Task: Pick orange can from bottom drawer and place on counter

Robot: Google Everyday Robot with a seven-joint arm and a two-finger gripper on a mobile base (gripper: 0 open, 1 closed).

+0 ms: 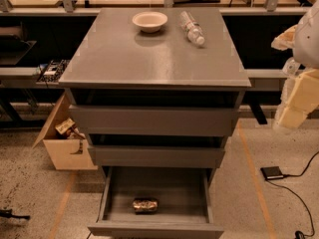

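Observation:
The orange can lies on its side in the open bottom drawer, near the middle of the drawer floor. The drawer is pulled out toward me at the foot of the grey cabinet. The counter is the cabinet's flat grey top. My gripper is at the right edge of the view, beside the cabinet higher than the counter, well above and to the right of the can. It holds nothing that I can see.
A white bowl and a clear plastic bottle lying on its side sit at the back of the counter. Two wider drawers stand slightly open above. A cardboard box is on the floor at left, a black pedal with cable at right.

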